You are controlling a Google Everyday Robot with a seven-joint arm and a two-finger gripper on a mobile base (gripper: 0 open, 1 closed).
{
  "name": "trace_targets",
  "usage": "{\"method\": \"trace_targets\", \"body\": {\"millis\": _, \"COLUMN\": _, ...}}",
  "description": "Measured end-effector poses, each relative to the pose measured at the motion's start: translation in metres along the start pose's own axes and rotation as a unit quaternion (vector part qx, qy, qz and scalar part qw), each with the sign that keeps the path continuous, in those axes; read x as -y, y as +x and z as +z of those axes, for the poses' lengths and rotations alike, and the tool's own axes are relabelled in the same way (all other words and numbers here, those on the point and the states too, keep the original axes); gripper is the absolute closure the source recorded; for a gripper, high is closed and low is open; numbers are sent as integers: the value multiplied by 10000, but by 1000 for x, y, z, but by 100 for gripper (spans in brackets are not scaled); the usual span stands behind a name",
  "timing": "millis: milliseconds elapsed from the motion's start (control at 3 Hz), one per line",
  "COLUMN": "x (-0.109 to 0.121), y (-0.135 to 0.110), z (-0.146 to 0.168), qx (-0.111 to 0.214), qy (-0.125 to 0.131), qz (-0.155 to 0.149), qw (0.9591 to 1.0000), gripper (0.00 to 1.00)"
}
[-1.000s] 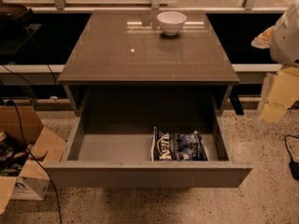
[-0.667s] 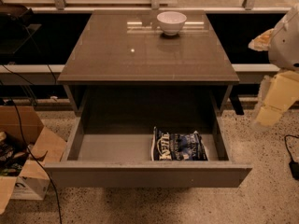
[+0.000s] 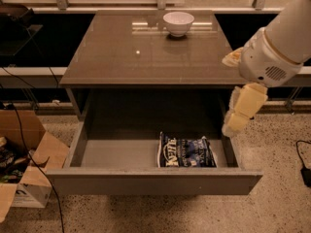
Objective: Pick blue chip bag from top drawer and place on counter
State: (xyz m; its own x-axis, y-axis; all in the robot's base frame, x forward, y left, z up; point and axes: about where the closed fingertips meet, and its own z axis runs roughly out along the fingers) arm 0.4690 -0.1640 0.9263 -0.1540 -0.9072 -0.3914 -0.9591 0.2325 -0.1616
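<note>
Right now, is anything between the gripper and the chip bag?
Nothing visible. The gripper hangs by the drawer's right wall; the chip bag lies uncovered just left of it. The bowl is up on the counter.

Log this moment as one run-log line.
blue chip bag: flat in open top drawer, front right, not yet grasped | tool: at drawer's right side, apart from bag | counter: white bowl at back
</note>
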Motion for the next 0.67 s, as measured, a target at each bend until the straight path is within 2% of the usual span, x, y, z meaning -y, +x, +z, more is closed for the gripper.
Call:
{"method": "trace_targets", "body": {"millis": 333, "x": 34, "y": -2, "z": 59, "qx": 288, "qy": -306, "qz": 44, "qw": 9991, "gripper": 0}}
{"method": "trace_targets", "body": {"millis": 667, "x": 67, "y": 2, "z": 116, "qx": 440, "qy": -572, "qz": 81, "qw": 9974, "gripper": 0}}
